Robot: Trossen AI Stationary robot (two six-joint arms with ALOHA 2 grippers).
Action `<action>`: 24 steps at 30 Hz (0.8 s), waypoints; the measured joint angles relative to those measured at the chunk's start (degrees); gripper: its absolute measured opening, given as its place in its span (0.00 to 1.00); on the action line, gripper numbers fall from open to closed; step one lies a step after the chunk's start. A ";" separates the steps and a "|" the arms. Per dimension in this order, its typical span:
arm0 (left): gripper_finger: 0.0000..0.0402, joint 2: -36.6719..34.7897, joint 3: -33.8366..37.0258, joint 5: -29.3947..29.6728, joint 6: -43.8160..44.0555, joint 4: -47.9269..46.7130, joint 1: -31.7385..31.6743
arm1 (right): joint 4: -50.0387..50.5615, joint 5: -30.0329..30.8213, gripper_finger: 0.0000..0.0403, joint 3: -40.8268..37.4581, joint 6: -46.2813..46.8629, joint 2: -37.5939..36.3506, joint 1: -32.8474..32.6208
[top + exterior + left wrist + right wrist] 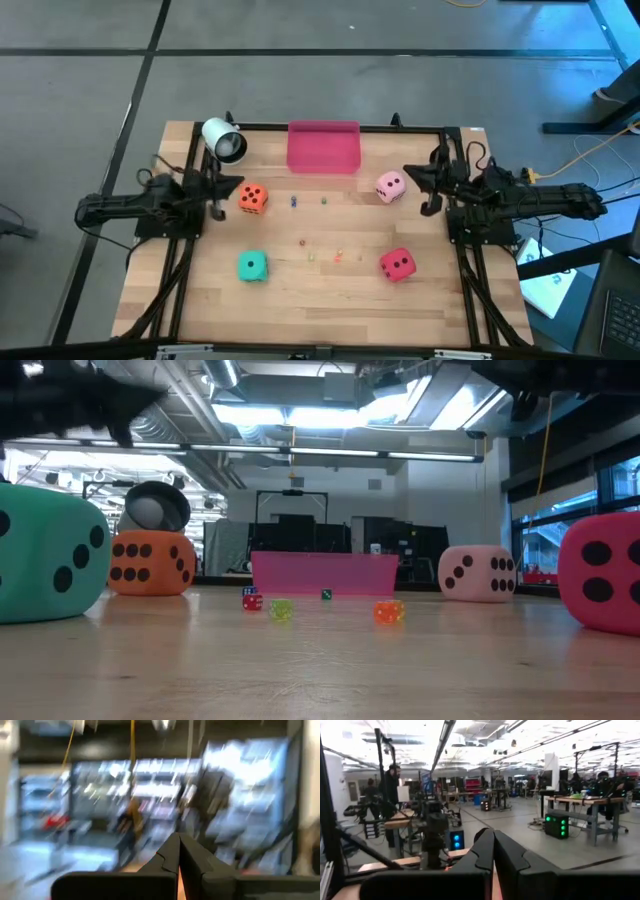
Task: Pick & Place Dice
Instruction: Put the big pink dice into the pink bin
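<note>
Left end effector closed, empty, moving fast high above the bench near the orange die. Teal die nearer front-left. Pink tray at the far middle, nothing in it. Pale pink die right of centre, red die front-right. Right end effector closed, empty, near the pale pink die.

Judgement: nothing picked yet; next, open over a die and descend. Left wrist view badly blurred; the destination is not evident, tray presumed.
</note>
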State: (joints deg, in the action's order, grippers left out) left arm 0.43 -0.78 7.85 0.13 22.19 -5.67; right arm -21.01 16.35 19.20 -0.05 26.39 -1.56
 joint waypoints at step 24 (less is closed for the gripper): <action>0.31 4.69 -6.14 2.48 -0.32 -6.04 -0.04 | 31.51 5.73 0.05 22.95 0.18 13.47 0.06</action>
State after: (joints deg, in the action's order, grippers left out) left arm 5.11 -6.92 10.33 -0.19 16.15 -5.72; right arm 10.50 22.08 42.15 0.14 39.85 -1.50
